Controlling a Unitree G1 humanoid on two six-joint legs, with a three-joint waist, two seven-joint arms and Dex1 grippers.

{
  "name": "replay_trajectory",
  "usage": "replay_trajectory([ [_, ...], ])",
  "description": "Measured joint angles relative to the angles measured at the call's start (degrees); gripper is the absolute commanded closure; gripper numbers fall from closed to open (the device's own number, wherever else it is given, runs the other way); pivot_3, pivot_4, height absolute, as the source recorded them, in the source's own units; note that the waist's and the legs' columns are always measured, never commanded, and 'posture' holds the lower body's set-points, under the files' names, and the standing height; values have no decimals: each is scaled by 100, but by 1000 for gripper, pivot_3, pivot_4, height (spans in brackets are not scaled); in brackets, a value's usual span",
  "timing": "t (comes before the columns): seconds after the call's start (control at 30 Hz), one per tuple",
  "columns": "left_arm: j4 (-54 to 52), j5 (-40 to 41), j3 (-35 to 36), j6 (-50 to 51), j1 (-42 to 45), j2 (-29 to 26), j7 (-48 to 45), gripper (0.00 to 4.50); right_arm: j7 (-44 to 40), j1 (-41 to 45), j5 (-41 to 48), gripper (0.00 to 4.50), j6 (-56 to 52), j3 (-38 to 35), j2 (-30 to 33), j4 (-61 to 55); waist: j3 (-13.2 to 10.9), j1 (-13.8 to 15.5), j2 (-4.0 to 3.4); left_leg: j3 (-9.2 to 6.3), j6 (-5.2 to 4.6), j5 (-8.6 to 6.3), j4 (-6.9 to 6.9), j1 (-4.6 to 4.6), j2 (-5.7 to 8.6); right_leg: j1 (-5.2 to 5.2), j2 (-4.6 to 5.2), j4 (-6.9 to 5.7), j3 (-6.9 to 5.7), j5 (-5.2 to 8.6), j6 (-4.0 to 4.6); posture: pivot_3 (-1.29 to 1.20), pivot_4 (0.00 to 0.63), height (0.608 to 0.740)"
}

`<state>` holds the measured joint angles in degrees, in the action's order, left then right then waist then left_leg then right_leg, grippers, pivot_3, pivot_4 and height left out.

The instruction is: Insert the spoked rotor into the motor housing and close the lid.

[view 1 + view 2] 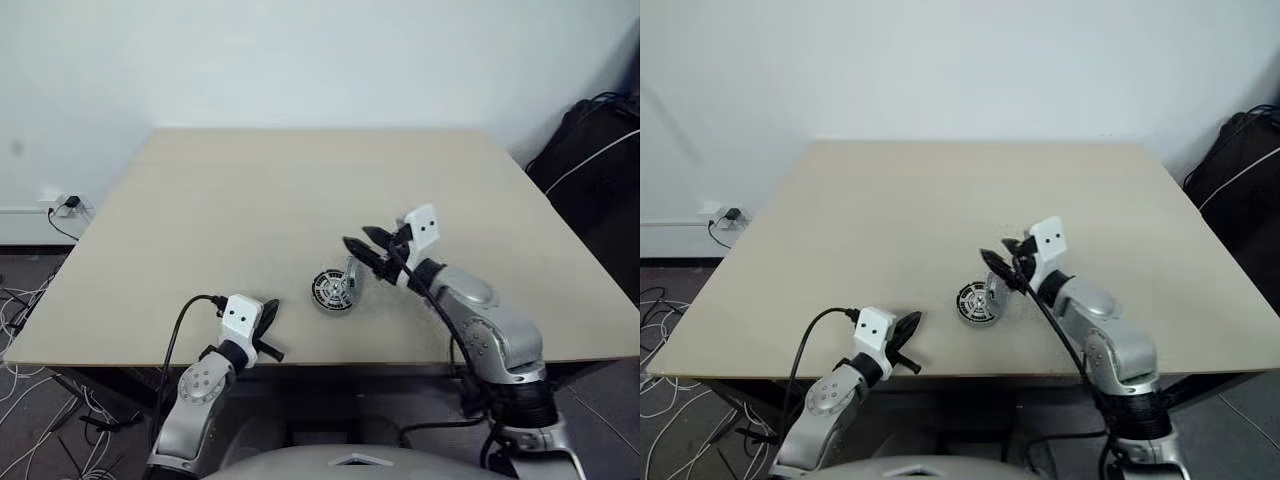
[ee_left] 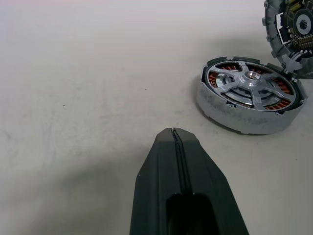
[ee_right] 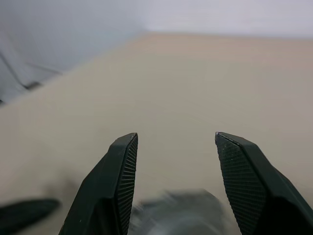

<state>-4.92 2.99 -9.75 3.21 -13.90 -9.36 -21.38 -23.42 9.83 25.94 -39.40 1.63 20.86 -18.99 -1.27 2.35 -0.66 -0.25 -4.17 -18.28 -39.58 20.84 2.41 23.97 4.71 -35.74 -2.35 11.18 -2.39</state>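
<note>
Black fingers of the left gripper (image 2: 177, 147) are seen pressed together with nothing between them; it is parked at the near edge of the table (image 1: 200, 200), likely to leave the work to the other arm. Just past it, near the table's front edge, the housing (image 2: 250, 95) lies flat with the rotor (image 2: 252, 78) already seated inside, silver spokes showing over the copper windings, so the first step is judged done. The lid (image 2: 291, 34) is found touching the housing's far side, tilted up on edge rather than lying on top; it is propped there, not yet closed. Beyond and above the parts, the right gripper (image 1: 368, 250) is held with its fingers (image 3: 122, 166) well apart and empty, pointing across the assembly. The gap is probably kept wide to take the lid by its rim and lower it. A slip could tip the lid off the housing.
</note>
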Motion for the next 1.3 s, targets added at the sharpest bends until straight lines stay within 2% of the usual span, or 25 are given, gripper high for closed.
replay_trajectory([
  [0.2, 0, 5, -7, 4, 4, 2, -4, 4500, -156, -223, -35, 1825, -453, -247, 680, 74, -1, 3, 0, 1, -2, -1, 1, 7, -1, -16, 0, 2, 1, 2, 2, 0, 0, 740],
  [0.43, 1, 27, -13, 8, 15, 7, -6, 4500, -406, -260, 35, 1825, -743, -223, 695, 282, -2, -2, 2, 1, -4, 0, 0, 5, -1, -21, -10, 3, -2, 10, -14, 0, 0, 740],
  [0.83, 1, 41, -3, 8, -22, 5, 8, 4500, -526, 149, -37, 1825, -684, -24, 11, 1444, -2, -10, 1, 2, -5, -1, 0, 4, -1, -20, -14, 3, -1, 2, -2, 0, 0, 740],
  [1.3, 1, 42, 14, 6, -97, 9, 12, 4500, -745, 300, -88, 1825, -620, 229, -525, 1919, -1, -37, -4, 1, -4, -2, 1, 1, -2, -13, -3, 1, 2, 2, -1, 0, 0, 740],
])
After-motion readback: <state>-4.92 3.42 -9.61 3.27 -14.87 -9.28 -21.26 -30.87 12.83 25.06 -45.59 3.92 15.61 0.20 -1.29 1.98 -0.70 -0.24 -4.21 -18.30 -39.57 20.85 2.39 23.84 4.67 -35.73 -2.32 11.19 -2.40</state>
